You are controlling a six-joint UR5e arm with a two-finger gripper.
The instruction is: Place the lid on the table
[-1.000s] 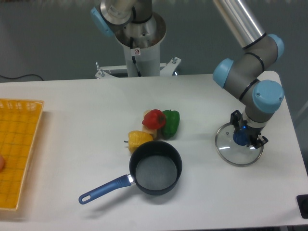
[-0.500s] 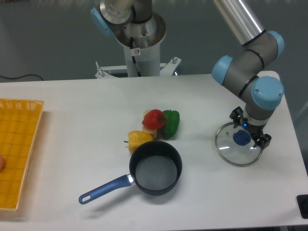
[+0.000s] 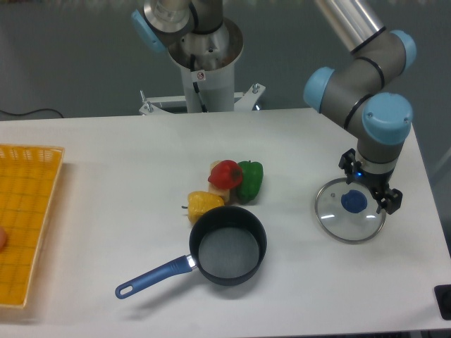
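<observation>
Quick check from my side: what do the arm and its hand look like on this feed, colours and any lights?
The arm has shiny silver tube links and grey joint housings with light blue round caps. The hand is small and black, with two short dark fingers and a small blue light glowing at its base. No loose cable shows on it.
</observation>
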